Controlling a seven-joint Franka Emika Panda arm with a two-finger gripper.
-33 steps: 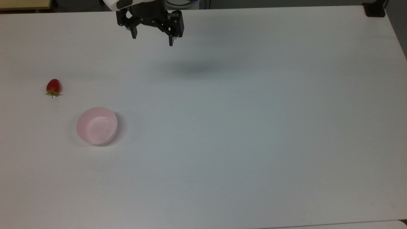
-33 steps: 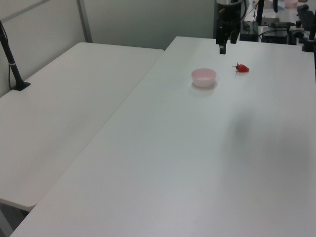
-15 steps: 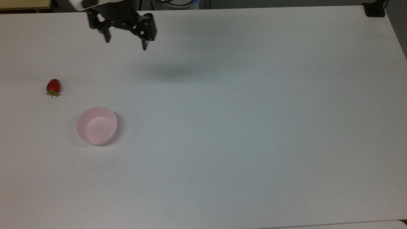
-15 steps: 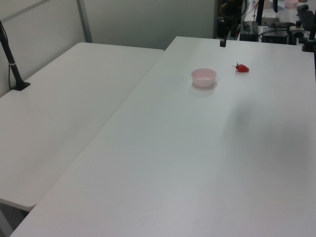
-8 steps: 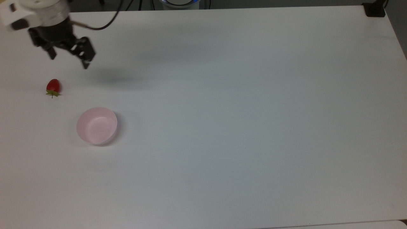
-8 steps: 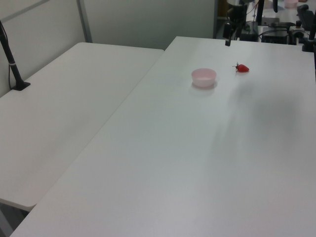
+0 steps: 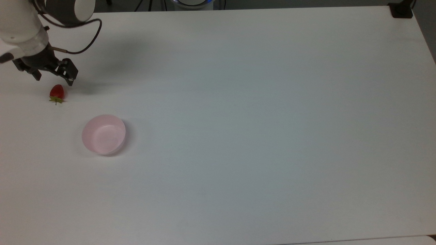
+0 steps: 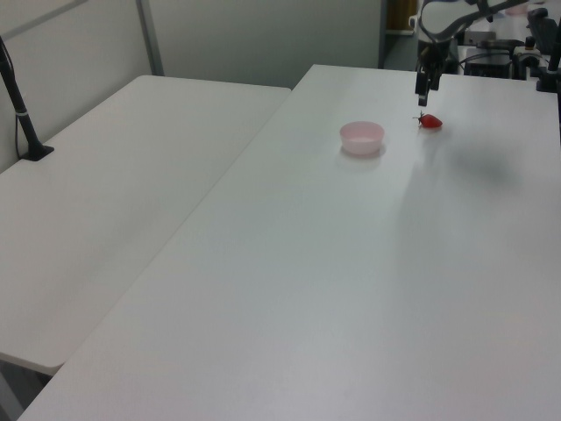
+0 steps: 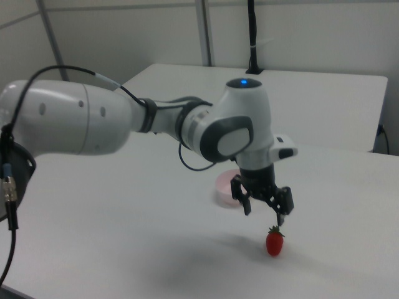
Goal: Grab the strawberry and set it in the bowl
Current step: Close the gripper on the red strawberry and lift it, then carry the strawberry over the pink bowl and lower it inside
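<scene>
Reaching for the fruit is the step in hand: the gripper (image 7: 53, 79) hangs wide open with nothing in it, at the upper left of the top view, just above the strawberry (image 7: 56, 92), which lies on the white desk (image 7: 238, 119) with its leafy end down in the frame. Next, I think the gripper must drop lower, so one finger sits on each side of the red part, then squeeze softly and lift. Down and to the right of the strawberry, the pink bowl (image 7: 103, 134) has nothing in it.
</scene>
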